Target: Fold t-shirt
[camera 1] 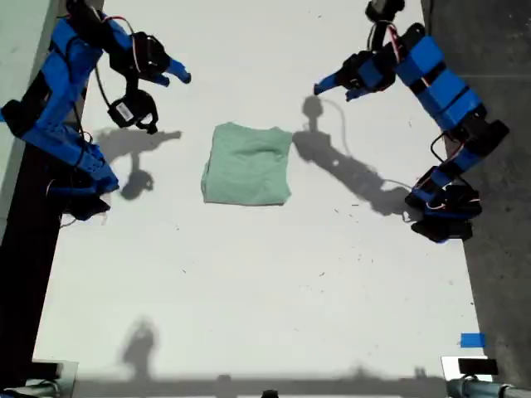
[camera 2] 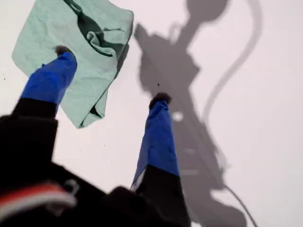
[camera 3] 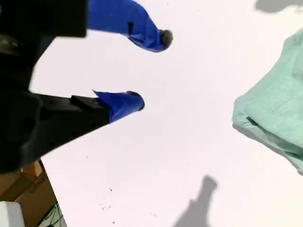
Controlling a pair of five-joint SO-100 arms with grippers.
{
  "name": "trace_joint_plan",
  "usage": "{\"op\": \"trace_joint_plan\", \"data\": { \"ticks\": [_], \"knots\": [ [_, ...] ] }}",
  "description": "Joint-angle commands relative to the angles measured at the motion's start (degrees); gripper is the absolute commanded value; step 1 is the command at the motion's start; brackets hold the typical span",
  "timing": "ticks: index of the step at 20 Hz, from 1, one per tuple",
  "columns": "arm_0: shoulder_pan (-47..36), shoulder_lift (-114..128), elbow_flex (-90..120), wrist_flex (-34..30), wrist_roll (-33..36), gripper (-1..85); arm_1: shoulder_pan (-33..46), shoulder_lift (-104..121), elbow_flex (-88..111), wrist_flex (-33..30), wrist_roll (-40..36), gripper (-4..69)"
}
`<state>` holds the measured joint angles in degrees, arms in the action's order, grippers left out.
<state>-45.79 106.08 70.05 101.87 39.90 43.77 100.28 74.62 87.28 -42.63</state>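
**Folded mint t-shirt, flat at centre**

The t-shirt is pale mint-green, plain and unmarked, folded into a compact, roughly square bundle. It lies flat on the white surface, near the middle of the exterior view, its top layer softly creased and edges slightly uneven.

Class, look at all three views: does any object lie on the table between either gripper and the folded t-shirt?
Nothing visible does. Only bare white table separates the t-shirt from my first gripper and my second gripper; both hang open, clear of the cloth.
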Motion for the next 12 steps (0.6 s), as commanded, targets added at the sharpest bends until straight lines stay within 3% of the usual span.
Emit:
{"op": "trace_joint_plan", "data": {
  "ticks": [1, 6, 10, 12],
  "knots": [
    [-0.1, 15.5, 10.8, -4.2, -0.1, 19.9, 2.7, 16.9, 10.5, -0.6, 0.1, 29.6],
    [6.4, 38.3, 33.7, -9.4, -6.4, 15.6, -0.4, 43.9, 35.5, -0.8, 7.7, 18.1],
    [17.1, 54.9, 55.3, -17.5, -15.8, 7.1, -13.1, 68.9, 55.0, -4.8, 21.1, -0.3],
    [22.1, 64.0, 65.7, -22.0, -20.0, 2.7, -20.8, 75.7, 62.1, -8.6, 28.0, -1.1]
  ]
}}
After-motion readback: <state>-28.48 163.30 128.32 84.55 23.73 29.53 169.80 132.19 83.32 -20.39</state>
